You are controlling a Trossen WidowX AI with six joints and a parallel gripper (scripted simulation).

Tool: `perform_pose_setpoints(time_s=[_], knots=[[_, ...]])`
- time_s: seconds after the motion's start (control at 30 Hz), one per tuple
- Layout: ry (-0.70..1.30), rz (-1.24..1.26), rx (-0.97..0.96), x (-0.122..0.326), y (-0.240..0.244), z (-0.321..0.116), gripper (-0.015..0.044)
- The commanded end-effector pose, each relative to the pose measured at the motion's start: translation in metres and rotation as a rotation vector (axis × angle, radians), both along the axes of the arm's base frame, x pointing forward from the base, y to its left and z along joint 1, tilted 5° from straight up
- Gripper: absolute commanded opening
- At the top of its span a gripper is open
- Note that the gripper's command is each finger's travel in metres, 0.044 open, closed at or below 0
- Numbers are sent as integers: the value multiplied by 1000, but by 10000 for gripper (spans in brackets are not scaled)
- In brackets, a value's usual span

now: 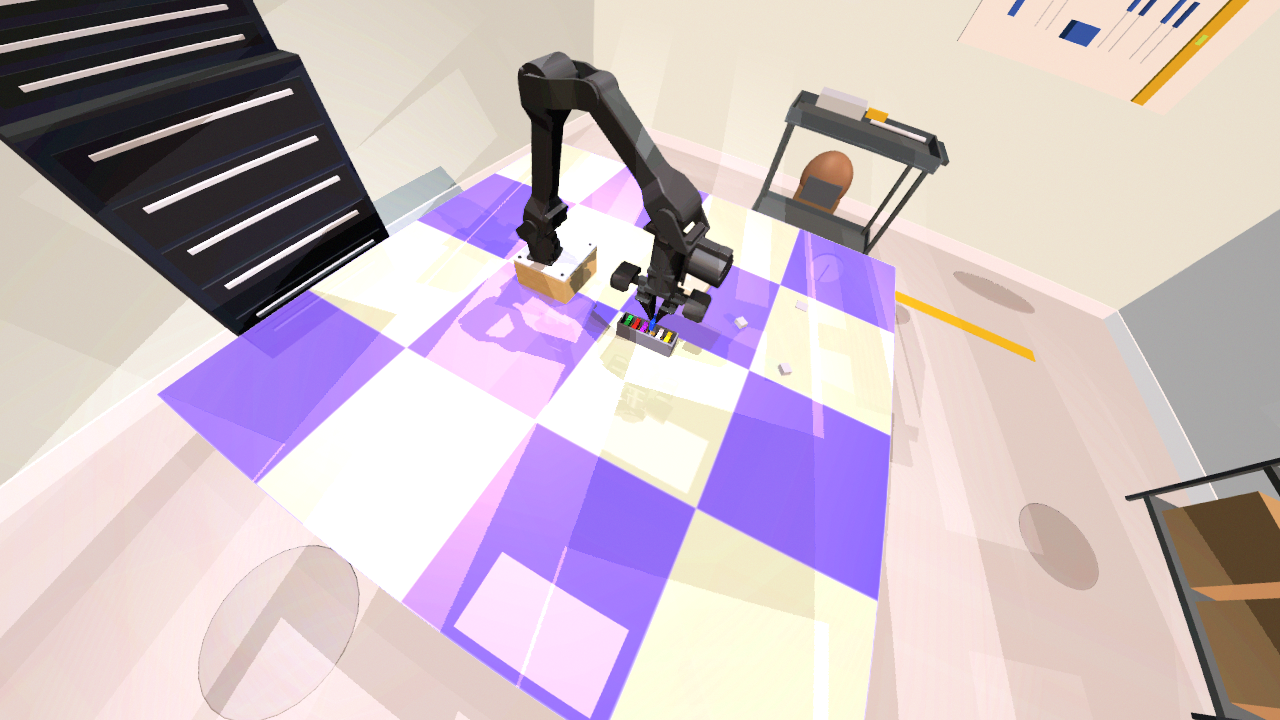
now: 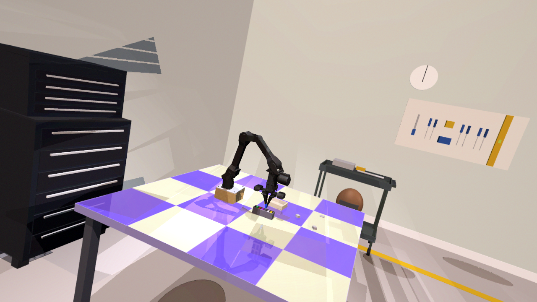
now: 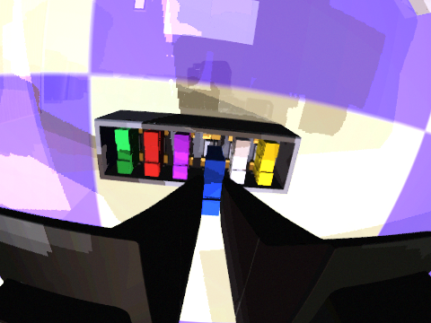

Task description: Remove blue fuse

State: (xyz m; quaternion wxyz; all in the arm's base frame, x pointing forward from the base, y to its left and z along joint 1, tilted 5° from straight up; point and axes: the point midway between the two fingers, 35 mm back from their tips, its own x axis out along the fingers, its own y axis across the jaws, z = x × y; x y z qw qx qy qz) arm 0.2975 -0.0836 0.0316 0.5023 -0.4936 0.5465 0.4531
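Your blue fuse [image 1: 653, 322] [image 2: 266, 206] [image 3: 213, 179] is gripped between the narrow-set fingers of the tool [image 1: 653, 319] [image 2: 266, 205] [image 3: 212, 186], over its own place in the block [image 1: 646, 339] [image 2: 262, 213] [image 3: 202, 120]. It sits higher than its neighbours, with brassy contacts showing behind it in the wrist view (you can't tell from here whether its lower end is fully clear). In that same view, you have the purple fuse [image 3: 181, 154] just beside it on one side, followed outward by the red fuse [image 3: 152, 152] and the green fuse [image 3: 124, 152]. On the other side you see the white fuse [image 3: 240, 161], then the yellow fuse [image 3: 268, 161]; all five are in the block. The block rests on the chequered worktop [image 1: 617, 537] [image 2: 150, 225] [image 3: 287, 72]. Your tray [image 2: 283, 206] is near the block, partly hidden behind the tool in the exterior view; the fuse is outside it. Off to the tray's side, you can see two small pale cubes and a flat pale piece [image 1: 801, 305] [image 2: 322, 216] on the worktop. Your arm [image 1: 631, 134] [image 2: 267, 148] arches up and back down to its wooden base [image 1: 541, 282] [image 2: 225, 195]. Beyond the worktop stand a dark cart [image 1: 863, 134] [image 2: 356, 178] and a black drawer cabinet [image 1: 214, 143] [image 2: 82, 142].
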Motion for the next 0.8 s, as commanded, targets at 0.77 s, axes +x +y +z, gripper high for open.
perform_pose_setpoints(time_s=[0.77], knots=[[-1, -3, 8, 12, 31, 23, 0]])
